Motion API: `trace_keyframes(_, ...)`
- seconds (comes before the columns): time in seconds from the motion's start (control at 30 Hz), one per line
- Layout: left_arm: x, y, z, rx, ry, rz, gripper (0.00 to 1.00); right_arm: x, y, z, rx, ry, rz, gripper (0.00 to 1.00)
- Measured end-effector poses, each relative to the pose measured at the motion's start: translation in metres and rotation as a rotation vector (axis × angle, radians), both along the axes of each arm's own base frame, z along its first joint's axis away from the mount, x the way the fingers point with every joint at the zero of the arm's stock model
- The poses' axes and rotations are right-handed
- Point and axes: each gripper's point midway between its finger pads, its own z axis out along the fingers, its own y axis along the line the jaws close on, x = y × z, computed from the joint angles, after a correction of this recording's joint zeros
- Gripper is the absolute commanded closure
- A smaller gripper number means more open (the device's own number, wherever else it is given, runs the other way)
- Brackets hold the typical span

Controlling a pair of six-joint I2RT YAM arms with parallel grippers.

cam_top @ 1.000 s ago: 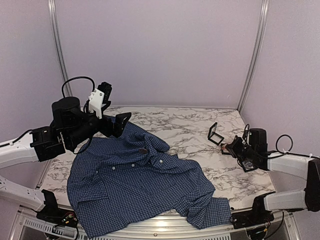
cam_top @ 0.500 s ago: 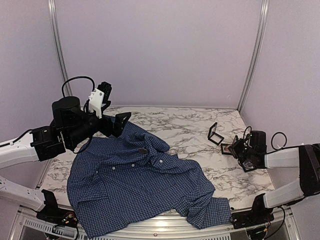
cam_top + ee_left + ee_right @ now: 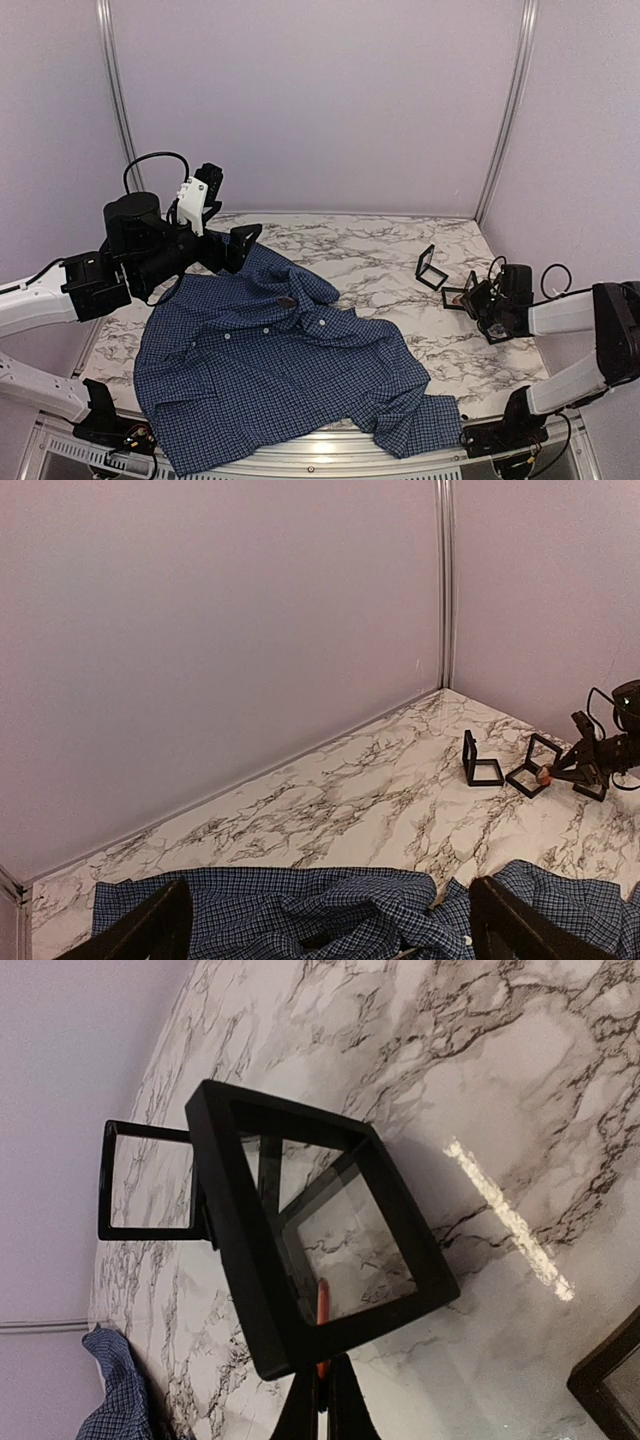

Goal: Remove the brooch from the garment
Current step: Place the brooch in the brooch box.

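the garment (image 3: 270,370) lay spread over the near left part of the marble table (image 3: 370,250), collar toward the far side. the brooch (image 3: 322,1310) was off the garment, well apart from it to the right. it showed as a thin orange sliver pinched between the narrow fingertips of the right gripper (image 3: 472,296). it was pressed against the edge of a black frame (image 3: 300,1260) lying there, and a second black frame (image 3: 431,268) stood just beyond, equally clear of the garment. the left gripper (image 3: 330,900) hung above the garment's collar edge with its jaws spread wide, holding nothing. the left wrist view caught the brooch as a small orange dot far to the right of the cloth.
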Motion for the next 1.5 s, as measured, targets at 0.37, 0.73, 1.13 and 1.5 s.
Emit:
trace_keyframes(0.37,0.0,0.0,0.0,-0.002,0.002,-0.002,0.01,0.001,-0.019,-0.003,-0.023,0.009,-0.056,1.0)
trace_keyframes(0.73,0.001,0.0,0.0,-0.003,0.003,-0.004,0.01,0.007,-0.032,-0.001,-0.083,0.029,-0.069,1.0)
trace_keyframes(1.13,0.0,-0.002,-0.002,-0.001,0.006,-0.013,0.01,0.011,-0.047,0.004,-0.161,0.045,-0.076,1.0)
trace_keyframes(1.5,0.001,-0.006,-0.006,0.002,0.018,-0.025,0.01,0.011,-0.037,0.003,-0.13,0.042,-0.026,1.0)
